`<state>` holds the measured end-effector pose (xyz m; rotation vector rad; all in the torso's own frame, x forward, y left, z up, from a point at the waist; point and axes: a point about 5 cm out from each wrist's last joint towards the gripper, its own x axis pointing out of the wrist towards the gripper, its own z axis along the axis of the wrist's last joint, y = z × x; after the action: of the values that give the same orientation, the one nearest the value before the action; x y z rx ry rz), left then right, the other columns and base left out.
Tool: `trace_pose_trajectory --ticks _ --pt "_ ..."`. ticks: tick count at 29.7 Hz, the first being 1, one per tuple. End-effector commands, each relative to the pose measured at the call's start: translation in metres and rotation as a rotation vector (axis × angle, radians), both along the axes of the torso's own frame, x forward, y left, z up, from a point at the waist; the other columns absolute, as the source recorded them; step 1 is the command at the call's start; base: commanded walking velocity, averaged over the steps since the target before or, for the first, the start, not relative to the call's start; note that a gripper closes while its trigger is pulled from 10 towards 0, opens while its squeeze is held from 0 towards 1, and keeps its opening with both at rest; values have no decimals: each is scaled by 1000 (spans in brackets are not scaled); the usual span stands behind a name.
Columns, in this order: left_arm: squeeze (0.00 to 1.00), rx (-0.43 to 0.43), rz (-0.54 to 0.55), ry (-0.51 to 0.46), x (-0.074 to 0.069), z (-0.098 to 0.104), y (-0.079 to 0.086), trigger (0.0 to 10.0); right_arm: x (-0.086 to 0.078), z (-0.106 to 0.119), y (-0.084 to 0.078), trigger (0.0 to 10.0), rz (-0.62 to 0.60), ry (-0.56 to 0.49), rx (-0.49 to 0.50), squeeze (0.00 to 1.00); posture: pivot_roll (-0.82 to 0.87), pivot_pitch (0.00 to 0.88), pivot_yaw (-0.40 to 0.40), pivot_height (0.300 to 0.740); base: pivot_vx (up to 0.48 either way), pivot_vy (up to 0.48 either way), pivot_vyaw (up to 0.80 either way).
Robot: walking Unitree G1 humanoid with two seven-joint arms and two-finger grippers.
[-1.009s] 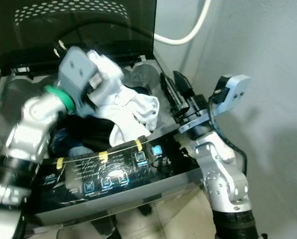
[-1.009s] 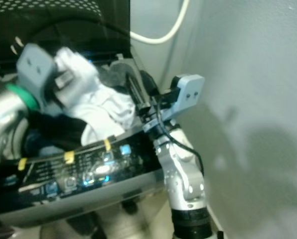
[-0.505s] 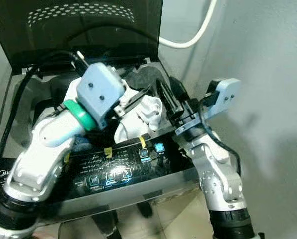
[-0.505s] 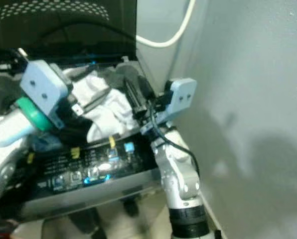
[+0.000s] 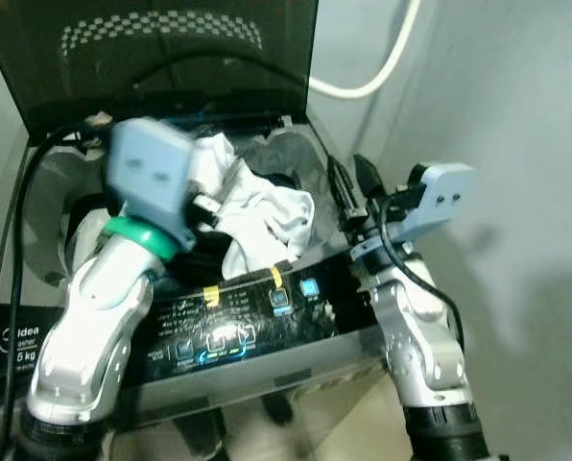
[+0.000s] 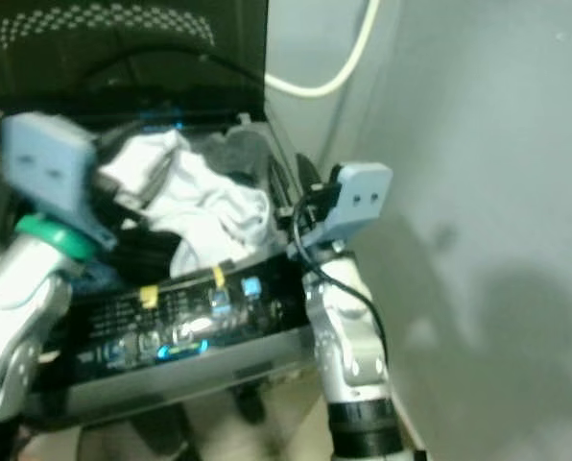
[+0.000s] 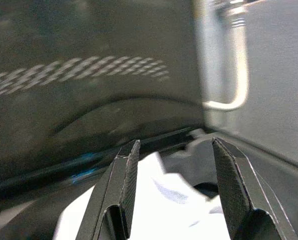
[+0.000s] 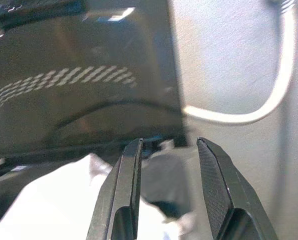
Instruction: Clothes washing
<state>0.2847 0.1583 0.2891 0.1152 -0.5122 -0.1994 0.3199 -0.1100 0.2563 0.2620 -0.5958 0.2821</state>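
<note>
The white clothes lie heaped high in the open drum of the washing machine, and one fold hangs toward the control panel. The left gripper hovers over the heap with jaws spread and empty. The right gripper stands at the drum's right edge, jaws also spread. The hanging fold could, I think, get trapped under the lid, or slip out if pushed carelessly.

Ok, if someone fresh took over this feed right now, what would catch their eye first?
The heap of white laundry piled in the open top-loading washer, its dark lid raised behind. The left end effector hangs open just above the heap; the right end effector, also open, sits at the tub's right rim. The lit control panel glows in front.
</note>
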Motion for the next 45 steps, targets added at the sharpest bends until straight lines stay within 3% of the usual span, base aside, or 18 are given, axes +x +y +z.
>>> trace_pose_trajectory --ticks 1,11,25,28,45 --pt "0 -32 25 2 1 -2 5 10000 3 5 -5 10000 -45 -32 9 0 149 0 -11 740 0 0 0" --pt "0 -55 94 -58 9 13 19 10000 16 22 -1 10000 -69 -90 18 0 160 0 -36 740 0 0 0" --pt "0 -41 101 -26 14 6 18 10000 23 9 -3 10000 -93 -23 50 0 152 0 -16 740 0 0 0" --pt "0 -38 103 -21 16 5 18 10000 28 3 -10 10000 -137 36 63 0 142 0 -18 740 0 0 500" --pt "0 -35 109 -5 19 0 17 10000 29 3 -18 10000 -164 38 62 0 129 0 -17 740 0 0 763"
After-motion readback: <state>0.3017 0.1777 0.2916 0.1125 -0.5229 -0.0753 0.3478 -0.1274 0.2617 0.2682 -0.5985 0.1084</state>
